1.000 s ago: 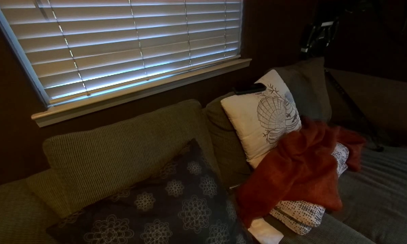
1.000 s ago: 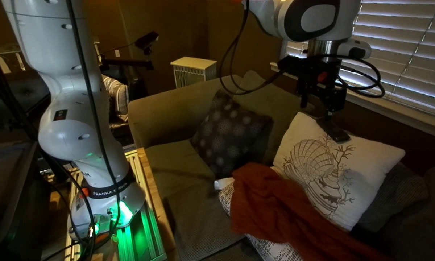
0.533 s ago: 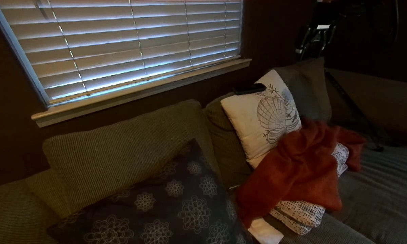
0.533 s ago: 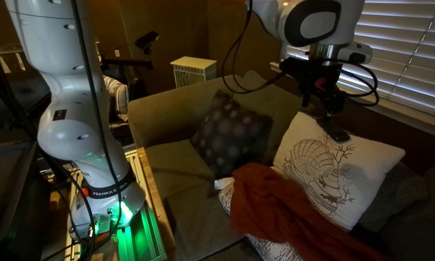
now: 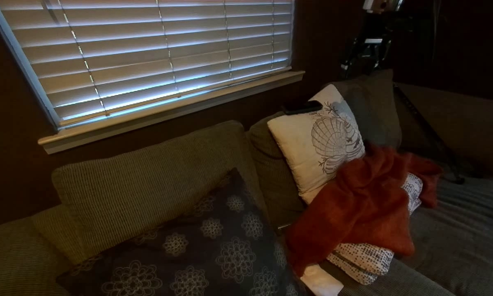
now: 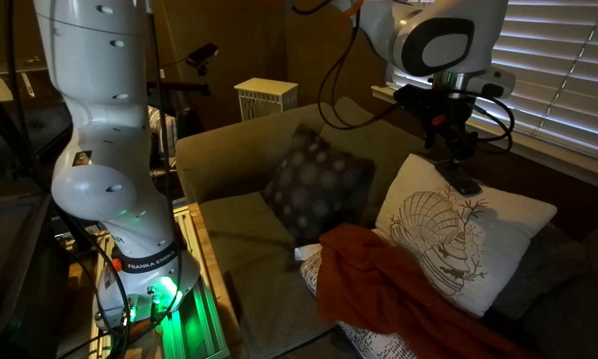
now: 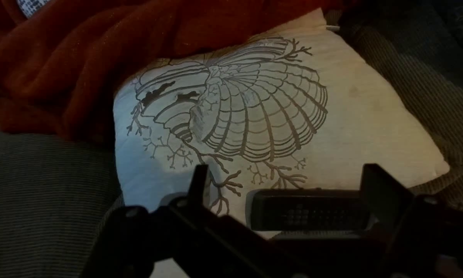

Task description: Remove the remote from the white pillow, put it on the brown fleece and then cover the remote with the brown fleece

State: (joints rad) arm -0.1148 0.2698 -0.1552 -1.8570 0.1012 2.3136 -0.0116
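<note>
White pillow with grey shell print, black remote, rust-brown fleece, dark cushion with pale flowers

Remote on pillow, behind fleece

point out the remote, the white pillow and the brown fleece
Remote [image 7: 309, 210]: wrist view, on the middle of its button side.
White pillow [image 7: 266, 117]: wrist view, on the fan-shaped shell print.
Brown fleece [image 5: 363, 201]: in an exterior view, on the folds near its middle.
</note>
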